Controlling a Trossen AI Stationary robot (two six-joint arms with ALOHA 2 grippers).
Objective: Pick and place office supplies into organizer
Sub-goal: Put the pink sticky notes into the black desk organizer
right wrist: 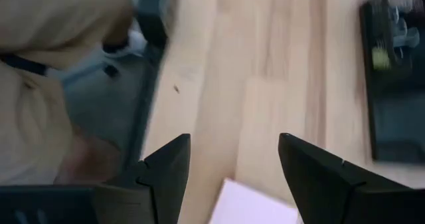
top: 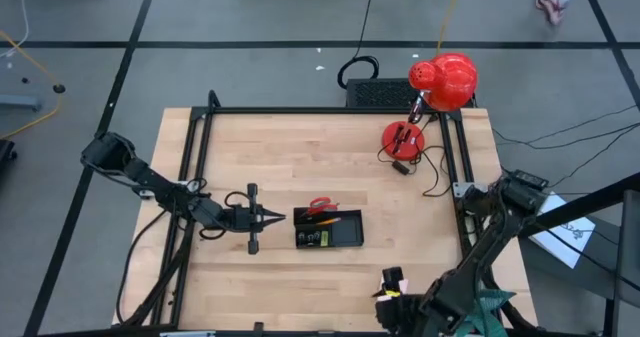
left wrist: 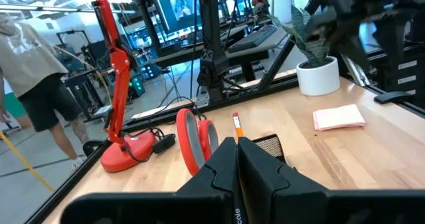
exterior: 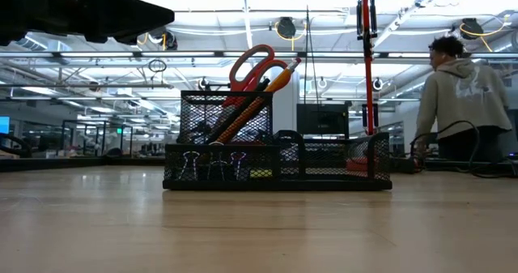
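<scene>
One black organizer (top: 329, 229) sits on the wooden table (top: 300, 147). It is a mesh tray with a tall cup at one end and low boxes beside it.

In the tall cup stands one pair of red-handled scissors (exterior: 248, 65), handles up. One orange pencil leans in the same cup, and a dark pen leans there too, though how many pens is hard to tell. In the low box at the front hang three small binder clips (exterior: 212, 164). One yellow-green bit (exterior: 261, 174) lies in the box next to them.

One pink sticky-note pad (left wrist: 339, 117) lies flat on the table, away from the organizer, near a white plant pot (left wrist: 319, 75). One red desk lamp (top: 441, 85) stands at the far edge of the table, well apart from the organizer.

The left gripper (top: 274, 217) is just beside the organizer, at the end with the tall cup. Its two fingers (left wrist: 262, 171) are pressed together and hold nothing. They do not touch the organizer.

The right gripper (right wrist: 232, 174) hangs over the table edge nearest the robot, well away from the organizer. Its fingers are spread wide and empty. A pale pad (right wrist: 255, 206) lies on the table under them.

More than one person (exterior: 463, 99) is in the room.
</scene>
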